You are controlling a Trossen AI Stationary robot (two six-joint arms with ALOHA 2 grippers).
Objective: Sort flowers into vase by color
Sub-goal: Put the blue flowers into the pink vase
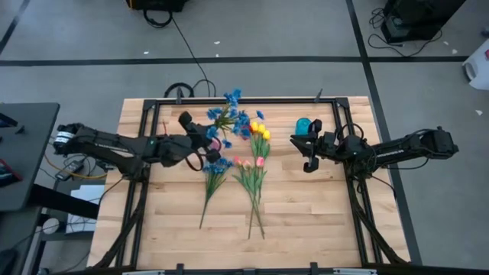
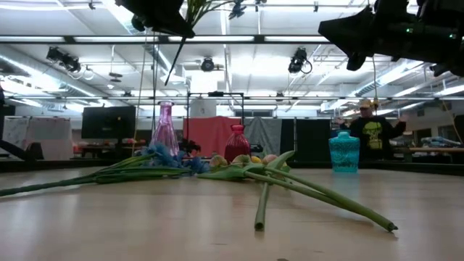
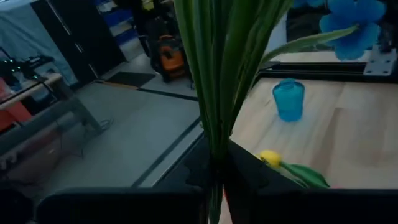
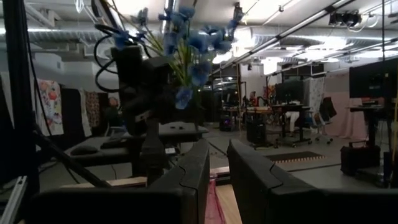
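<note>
My left gripper (image 1: 206,145) is raised over the table's middle, shut on a bunch of blue flowers (image 1: 229,118) whose blossoms point toward the far edge. That bunch also appears in the right wrist view as blue flowers (image 4: 186,43). A second blue bunch (image 1: 214,174), pink tulips (image 1: 248,162) and yellow tulips (image 1: 260,131) lie flat on the table. A clear pink vase (image 2: 165,127), a red vase (image 2: 237,143) and a teal vase (image 2: 344,151) stand near the far edge. My right gripper (image 1: 309,153) hovers open right of the tulips, holding nothing. My left gripper pinches the blue bunch by its green stems (image 3: 214,146) between the two fingers, which lie across the stems. The bunch is lifted clear of the table and tilted. Its blossoms (image 2: 235,9) are up and its stem ends (image 2: 172,69) hang below the gripper.
A black frame rail (image 1: 244,101) runs along the table's far edge behind the vases. The near half of the wooden table (image 1: 306,229) holds only the stem ends of the lying flowers. A person (image 2: 371,130) stands in the room beyond the table.
</note>
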